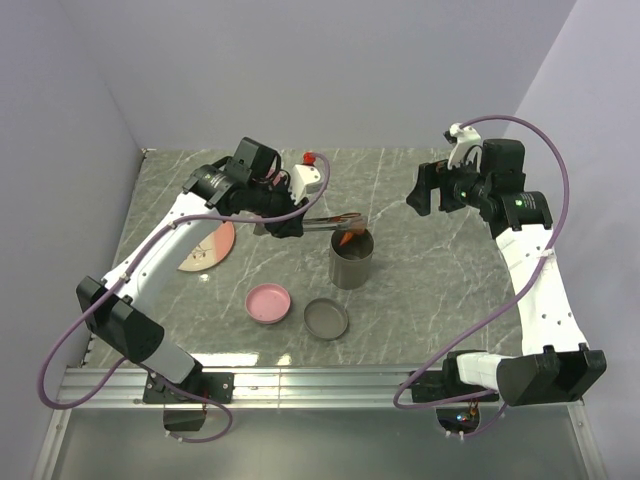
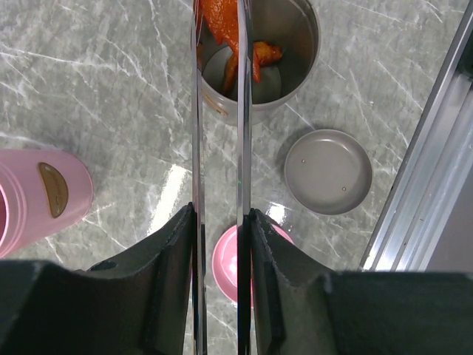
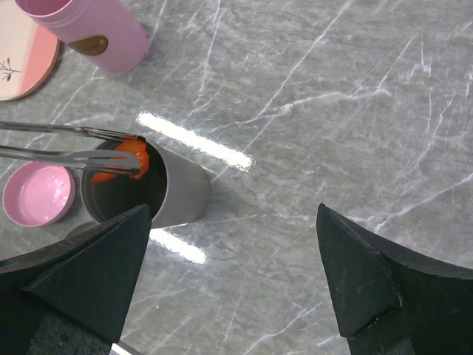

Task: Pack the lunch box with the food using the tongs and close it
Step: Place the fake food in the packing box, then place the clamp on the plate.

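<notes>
On a grey marble table (image 1: 430, 290), the left gripper (image 2: 219, 222) is partly closed around the tongs (image 2: 240, 126). The tong tips, out ahead of its fingers, pinch an orange piece of food (image 2: 218, 18) just over the open metal lunch box (image 2: 299, 44). The right gripper (image 3: 235, 214) hangs wide open and empty, with the lunch box off to its left.

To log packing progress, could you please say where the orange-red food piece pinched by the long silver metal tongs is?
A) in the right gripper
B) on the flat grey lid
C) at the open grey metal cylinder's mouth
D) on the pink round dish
C: the silver metal tongs in the left gripper hold the orange-red food piece over the open grey metal cylinder.
</notes>
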